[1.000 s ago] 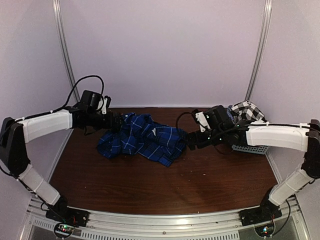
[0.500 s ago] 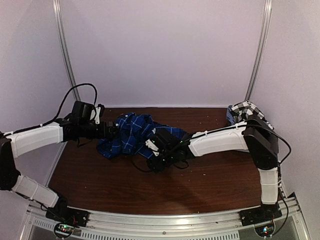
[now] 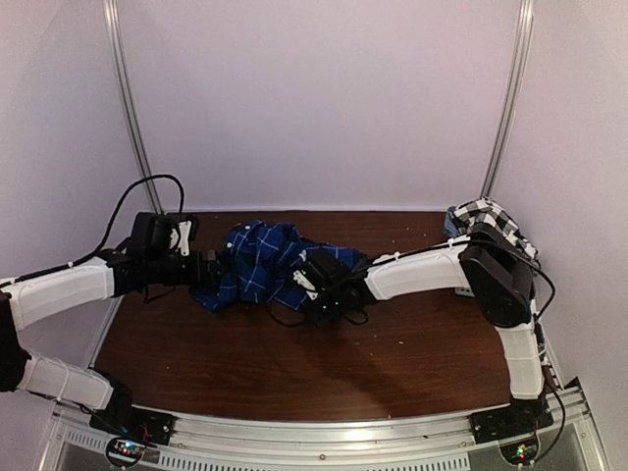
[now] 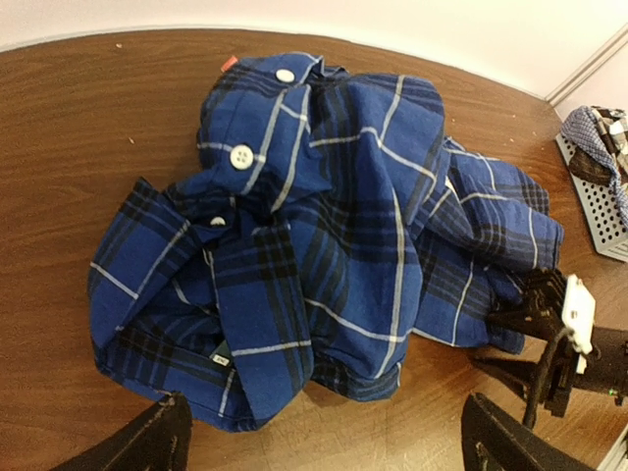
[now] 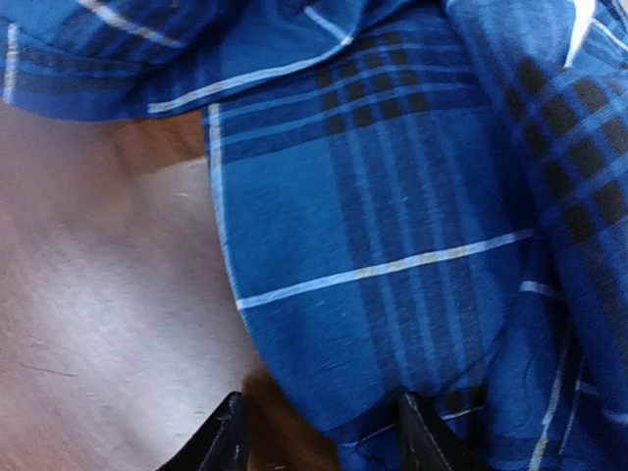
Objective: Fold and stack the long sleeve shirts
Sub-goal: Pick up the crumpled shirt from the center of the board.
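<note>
The royal-blue plaid shirt [image 3: 260, 260] lies crumpled at the back middle of the table, its white buttons showing in the left wrist view [image 4: 241, 155]. The black-and-white checked shirt [image 3: 486, 218] is bunched at the back right. My left gripper [image 3: 211, 267] is wide open just left of the blue shirt, with only table between its fingers [image 4: 157, 442]. My right gripper [image 3: 312, 285] is low at the blue shirt's near right edge. Its jaws stand partly closed with a gap, and a fold of blue cloth [image 5: 373, 294] lies between the fingertips [image 5: 228, 432].
A pale mesh basket [image 4: 594, 201] sits at the back right under the checked shirt. The right forearm [image 3: 422, 273] stretches across the table's right half. White walls and metal posts [image 3: 128, 108] close in the back and sides.
My right arm swung left from the basket side to the blue shirt's near edge, and its jaws have narrowed around the cloth. The left arm drew back slightly to the left.
</note>
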